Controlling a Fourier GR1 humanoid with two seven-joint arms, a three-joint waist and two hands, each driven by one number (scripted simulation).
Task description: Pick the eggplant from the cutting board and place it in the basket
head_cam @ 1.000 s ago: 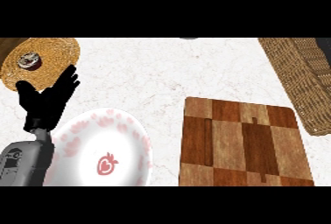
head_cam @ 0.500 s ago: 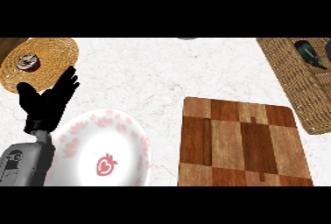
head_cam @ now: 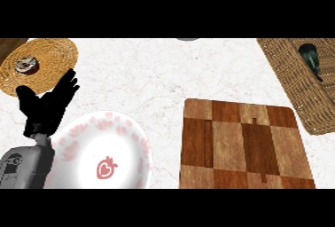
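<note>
Right of the cutting board [head_cam: 242, 146], the basket [head_cam: 297, 93] runs off the top and right edges, and the dark eggplant [head_cam: 311, 57] inside shows whole. The board's near end is cut off. Far left of it, a small object [head_cam: 26, 64] on a woven mat [head_cam: 56, 57] cannot be identified.

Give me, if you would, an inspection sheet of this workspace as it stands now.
Surface: white marbled counter.
Job's things: eggplant lies inside the wicker basket at upper right; cutting board at lower right holds nothing.
Clutter: pink-patterned plate at lower left; round woven mat at upper left with a small dark object on it; grey object cut by the top edge.
Hands: left hand open, resting fingers up by the plate's left rim; right hand not in view.
Cables: nothing seen.
Surroundings: nothing seen.
</note>
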